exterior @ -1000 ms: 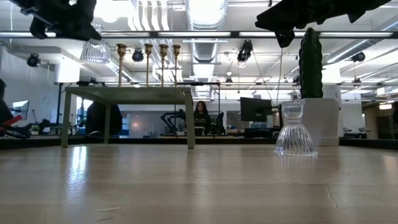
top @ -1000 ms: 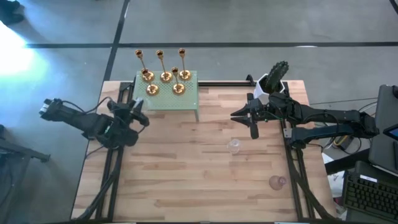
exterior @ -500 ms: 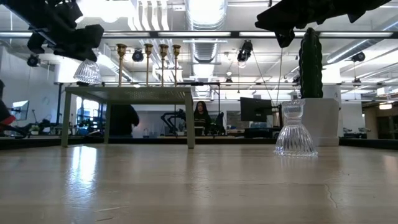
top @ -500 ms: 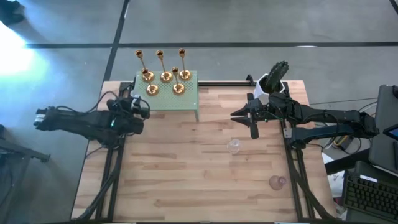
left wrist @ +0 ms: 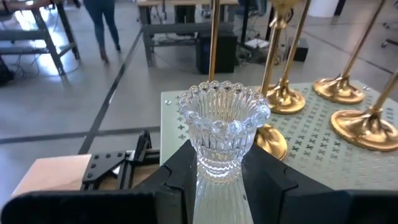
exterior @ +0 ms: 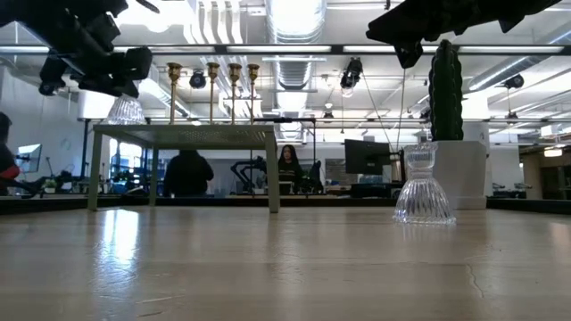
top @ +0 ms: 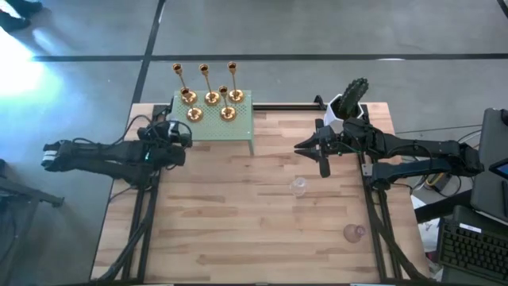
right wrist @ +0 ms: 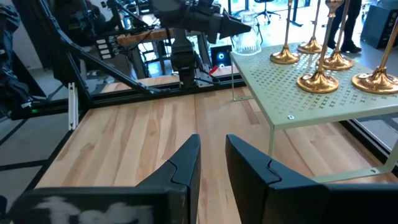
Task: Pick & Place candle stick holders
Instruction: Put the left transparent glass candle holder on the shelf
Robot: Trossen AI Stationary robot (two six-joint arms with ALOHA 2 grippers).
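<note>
Left tool (left wrist: 217, 180) clamped on the stem of a clear glass holder (left wrist: 222, 127), cup up, upright between the fingers, presumably so it can go down flat on its base. In the high view, at left of centre, just at the near-left corner of the green stand (top: 238, 127); in the low view, glass at upper left, level with the stand top (touching or just above, cannot tell). Gold candlesticks (top: 210, 97) clustered on the stand, just beyond the held glass, so the free corner looks like the intended spot.

Right tool (top: 317, 148) right of centre in the high view, above the table (top: 238, 230), fingers a narrow gap apart, holding nothing. Second clear holder (top: 298, 187) on the table just below that tool in the frame. Pinkish holder (top: 353, 233) lower right, well apart. Cactus pot (top: 349, 103) at upper right, no part of the job.
</note>
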